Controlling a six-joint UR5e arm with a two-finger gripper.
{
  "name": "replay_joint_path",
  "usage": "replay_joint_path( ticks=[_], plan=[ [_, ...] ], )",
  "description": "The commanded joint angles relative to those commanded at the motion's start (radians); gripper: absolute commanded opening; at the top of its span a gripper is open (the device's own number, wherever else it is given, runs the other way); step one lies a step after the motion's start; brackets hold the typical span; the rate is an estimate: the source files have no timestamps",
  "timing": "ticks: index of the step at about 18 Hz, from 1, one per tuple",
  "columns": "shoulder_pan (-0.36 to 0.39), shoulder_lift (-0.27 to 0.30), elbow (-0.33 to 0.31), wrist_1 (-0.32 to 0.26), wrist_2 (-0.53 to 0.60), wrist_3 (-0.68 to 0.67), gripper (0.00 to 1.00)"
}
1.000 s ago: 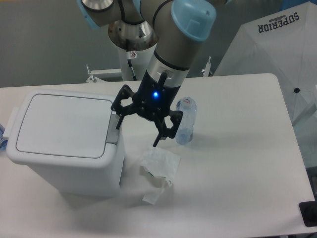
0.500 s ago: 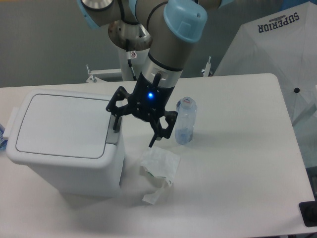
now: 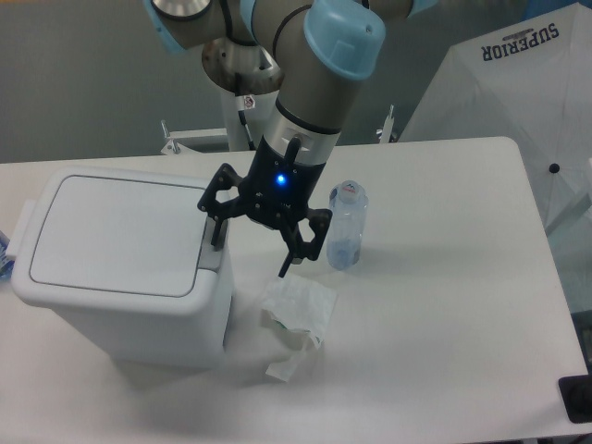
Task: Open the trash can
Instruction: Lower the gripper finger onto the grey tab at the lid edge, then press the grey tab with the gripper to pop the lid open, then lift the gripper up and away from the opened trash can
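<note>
Shifted left since earlier: hand spread, one finger over trash can latch.

Legible text: one item. The word "SUPERIOR" is showing in dark capitals, running at an upward slant, on a white fabric panel standing behind the table's far right corner. A small sticker on the robot's base column is showing red and dark marks, too small to read. The bottle is bearing no readable label.
</note>
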Motion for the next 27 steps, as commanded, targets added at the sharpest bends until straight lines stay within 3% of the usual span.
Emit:
replay_joint_path(
  ticks=[20,25,27],
  plan=[
    [-0.002,-0.014,0.003,0.023,0.000,-0.014,1.00],
    [0.005,-0.017,0.051,0.025,0.002,-0.014,1.00],
    [0.008,-0.018,0.061,0.070,0.002,-0.014,1.00]
  ],
)
